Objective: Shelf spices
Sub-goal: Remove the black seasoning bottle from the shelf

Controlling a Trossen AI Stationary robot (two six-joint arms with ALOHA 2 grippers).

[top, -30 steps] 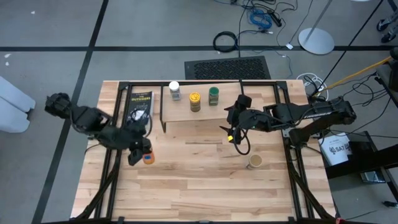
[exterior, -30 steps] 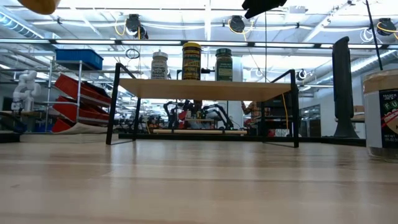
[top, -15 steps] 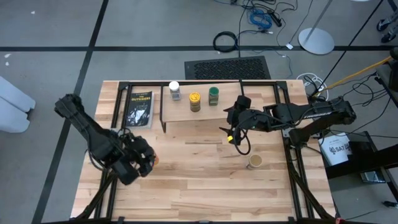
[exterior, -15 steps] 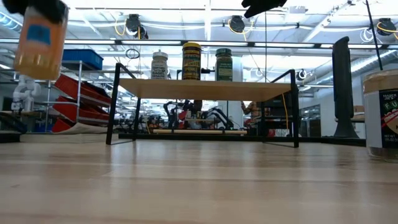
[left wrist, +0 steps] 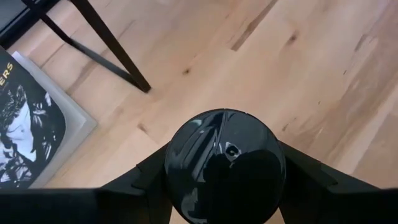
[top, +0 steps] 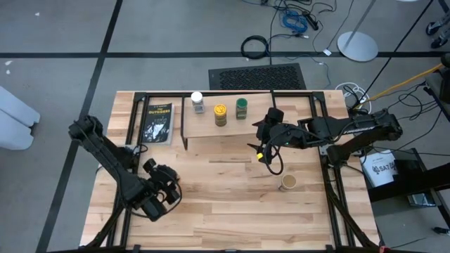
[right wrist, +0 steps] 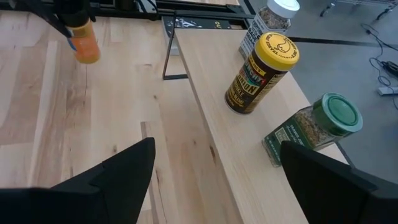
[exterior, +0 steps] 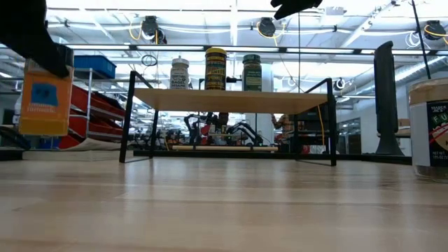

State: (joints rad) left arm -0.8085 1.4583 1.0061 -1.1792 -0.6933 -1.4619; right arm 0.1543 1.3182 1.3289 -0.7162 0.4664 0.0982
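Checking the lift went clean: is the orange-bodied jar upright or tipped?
Upright. In the low view the orange-bodied jar hangs vertical, clear of the tabletop, gripped at its dark lid by the left hand.

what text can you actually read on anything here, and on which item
"TRADER JOE'S", partly cut off: tan-lidded jar, low view.
Yellow lettering at the top of the black book: "OUTSIDERS", high view.
Label of the yellow-lidded jar: lettering shows, too blurred to read.
Labels of the white-lidded jar and the green-lidded jar: too small to read.
Blue label on the orange jar in the left gripper: unreadable.
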